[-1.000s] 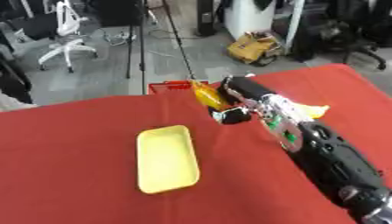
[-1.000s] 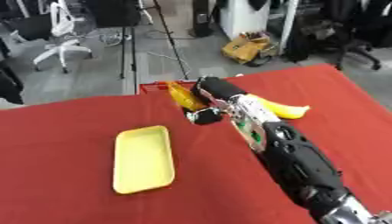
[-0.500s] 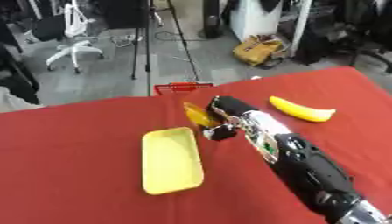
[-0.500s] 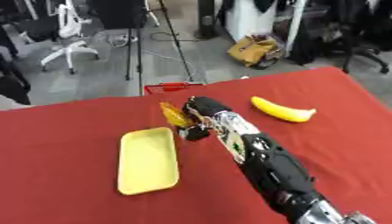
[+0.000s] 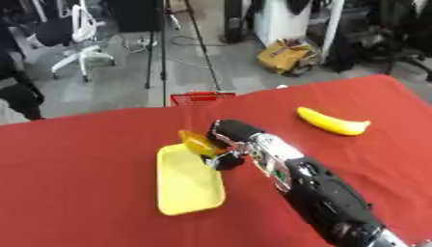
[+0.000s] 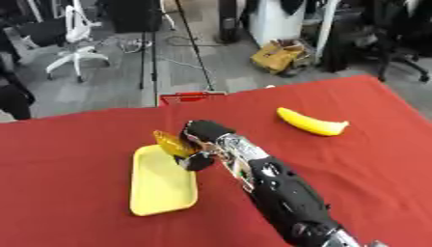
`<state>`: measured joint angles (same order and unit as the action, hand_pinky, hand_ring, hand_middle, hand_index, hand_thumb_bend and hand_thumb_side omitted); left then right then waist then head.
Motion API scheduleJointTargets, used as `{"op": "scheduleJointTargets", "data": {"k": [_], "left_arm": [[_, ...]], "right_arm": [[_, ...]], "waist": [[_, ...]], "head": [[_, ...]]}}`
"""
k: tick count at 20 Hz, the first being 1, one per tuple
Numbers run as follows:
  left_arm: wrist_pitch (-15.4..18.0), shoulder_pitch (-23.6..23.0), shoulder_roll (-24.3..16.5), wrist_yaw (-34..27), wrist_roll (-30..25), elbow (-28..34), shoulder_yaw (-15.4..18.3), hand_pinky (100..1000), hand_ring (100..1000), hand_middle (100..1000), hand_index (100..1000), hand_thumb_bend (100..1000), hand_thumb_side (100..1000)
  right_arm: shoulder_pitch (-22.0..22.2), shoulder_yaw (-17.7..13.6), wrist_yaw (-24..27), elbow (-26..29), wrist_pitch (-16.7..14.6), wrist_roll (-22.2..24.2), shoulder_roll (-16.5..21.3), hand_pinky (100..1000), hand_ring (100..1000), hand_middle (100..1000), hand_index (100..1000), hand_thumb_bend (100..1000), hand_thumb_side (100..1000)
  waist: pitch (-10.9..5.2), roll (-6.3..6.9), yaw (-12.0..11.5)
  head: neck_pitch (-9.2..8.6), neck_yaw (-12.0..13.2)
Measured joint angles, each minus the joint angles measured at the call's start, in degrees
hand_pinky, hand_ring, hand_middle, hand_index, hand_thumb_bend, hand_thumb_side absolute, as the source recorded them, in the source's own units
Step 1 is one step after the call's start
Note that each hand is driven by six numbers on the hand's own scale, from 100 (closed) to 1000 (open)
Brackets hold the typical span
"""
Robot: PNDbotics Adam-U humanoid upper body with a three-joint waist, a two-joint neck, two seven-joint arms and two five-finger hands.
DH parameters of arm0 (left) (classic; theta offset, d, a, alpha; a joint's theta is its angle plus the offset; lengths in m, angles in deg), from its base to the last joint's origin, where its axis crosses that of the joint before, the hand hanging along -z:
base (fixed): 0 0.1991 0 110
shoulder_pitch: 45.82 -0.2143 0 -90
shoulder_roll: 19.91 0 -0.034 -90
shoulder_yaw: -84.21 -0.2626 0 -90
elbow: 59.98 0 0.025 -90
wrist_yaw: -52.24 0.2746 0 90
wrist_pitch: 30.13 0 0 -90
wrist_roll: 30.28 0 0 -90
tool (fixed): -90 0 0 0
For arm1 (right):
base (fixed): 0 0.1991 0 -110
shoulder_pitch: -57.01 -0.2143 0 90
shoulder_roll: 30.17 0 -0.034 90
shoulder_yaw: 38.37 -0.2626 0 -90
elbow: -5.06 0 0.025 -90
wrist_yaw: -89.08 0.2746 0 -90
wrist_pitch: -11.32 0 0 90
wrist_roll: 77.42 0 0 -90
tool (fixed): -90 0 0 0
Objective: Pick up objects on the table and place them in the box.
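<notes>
While over yellow tray [image 5: 189,185] rim, right hand [image 5: 226,144] grips orange obj [image 5: 195,142]; banana [image 5: 332,121] well apart.

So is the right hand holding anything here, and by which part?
Yes: the right hand is curled round a small orange object, gripping its right end, above the far end of the yellow tray.

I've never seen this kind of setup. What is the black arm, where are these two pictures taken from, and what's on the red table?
Both pictures come from the two eyes of a camera in a humanoid robot's head, looking down at its work. The black and silver arm is the robot's right arm; its right hand is curled round a small orange object above the far end of a shallow yellow plastic tray. A yellow banana lies farther right on the red tablecloth. The left hand is not visible.
</notes>
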<state>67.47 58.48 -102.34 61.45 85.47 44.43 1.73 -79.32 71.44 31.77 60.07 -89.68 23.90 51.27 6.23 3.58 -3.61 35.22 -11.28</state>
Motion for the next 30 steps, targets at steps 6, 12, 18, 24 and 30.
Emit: {"op": "scheduleJointTargets", "data": {"k": [6, 12, 18, 24, 30], "left_arm": [[0.07, 0.00, 0.01, 0.00, -0.09, 0.15, -0.27, 694, 782, 847, 853, 838, 990], [0.11, 0.00, 0.02, 0.00, -0.13, 0.16, -0.28, 693, 782, 847, 853, 839, 990], [0.11, 0.00, 0.04, 0.00, -0.13, 0.16, -0.28, 693, 783, 848, 853, 839, 991], [0.11, -0.04, 0.24, 0.00, -0.13, 0.16, -0.28, 692, 783, 847, 852, 839, 991], [0.12, -0.16, 0.22, 0.00, -0.07, 0.14, -0.27, 692, 783, 847, 852, 838, 993]], "right_arm": [[0.32, 0.15, 0.02, 0.09, -0.50, 0.59, -0.15, 481, 509, 507, 663, 333, 453], [0.47, 0.40, 0.51, -0.01, -3.05, 4.47, -0.15, 678, 737, 832, 908, 522, 585], [0.49, 0.44, 2.07, 0.12, -4.45, 8.44, -0.13, 692, 748, 842, 929, 552, 616], [0.48, -0.39, 6.97, 5.00, -4.93, 7.36, 1.17, 697, 722, 808, 900, 276, 845], [2.03, -2.71, 24.68, 18.79, -3.15, 1.16, 6.65, 691, 695, 749, 842, 172, 809]], "waist": [[0.00, 0.00, -0.07], [0.00, 0.00, -0.07], [0.00, 0.00, 0.02], [0.00, 0.00, 0.49], [0.00, -0.02, 1.51]], "head": [[0.00, -0.04], [0.00, -0.02], [-0.02, 0.00], [-0.05, 0.46], [-0.07, 1.41]]}}
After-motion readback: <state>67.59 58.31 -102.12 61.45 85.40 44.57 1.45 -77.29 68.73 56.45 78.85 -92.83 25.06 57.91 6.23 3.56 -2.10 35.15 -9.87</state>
